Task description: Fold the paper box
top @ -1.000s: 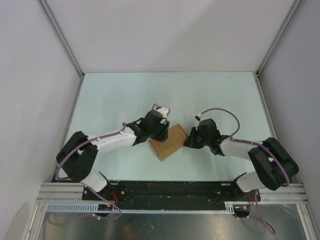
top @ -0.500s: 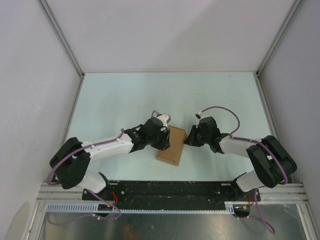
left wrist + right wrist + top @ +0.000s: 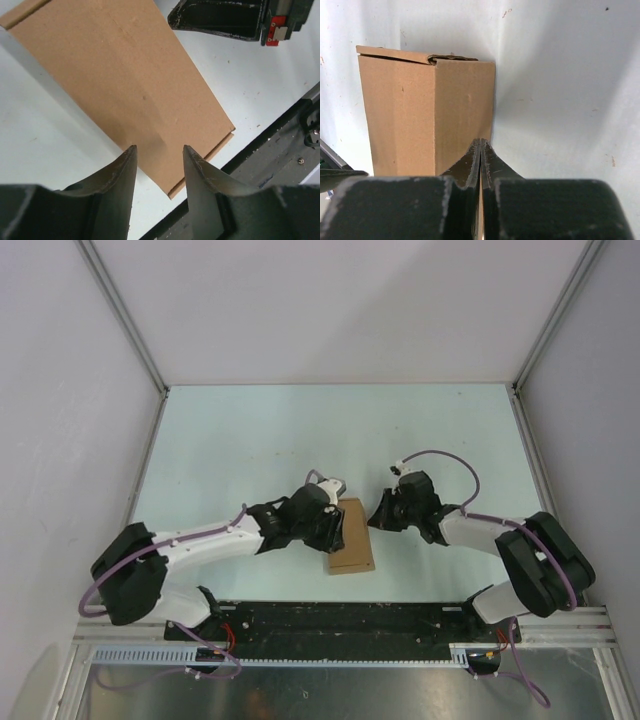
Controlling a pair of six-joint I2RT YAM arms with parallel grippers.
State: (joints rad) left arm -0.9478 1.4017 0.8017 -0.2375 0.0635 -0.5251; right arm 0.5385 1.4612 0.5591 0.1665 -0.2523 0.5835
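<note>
The paper box (image 3: 354, 543) is a closed brown cardboard block lying flat on the pale table between my two arms, long side pointing toward the near edge. My left gripper (image 3: 336, 528) is over its left part. In the left wrist view the left gripper (image 3: 159, 147) stands open, with the box (image 3: 125, 80) showing in the gap and nothing clamped. My right gripper (image 3: 378, 516) is just right of the box. In the right wrist view the right gripper (image 3: 480, 141) is shut and empty, tips right by the box's (image 3: 420, 115) side wall; whether they touch does not show.
The black base rail (image 3: 330, 620) runs along the near edge, close to the box's near corner, and shows as the rail (image 3: 280, 160) in the left wrist view. White enclosure walls (image 3: 60, 440) stand on three sides. The table (image 3: 330, 430) stretches beyond the arms.
The box has turned from a diagonal lie to nearly lengthwise and slid slightly toward the near edge and to the right. My left gripper moved toward the near edge with it. The right gripper stayed shut, barely shifting.
</note>
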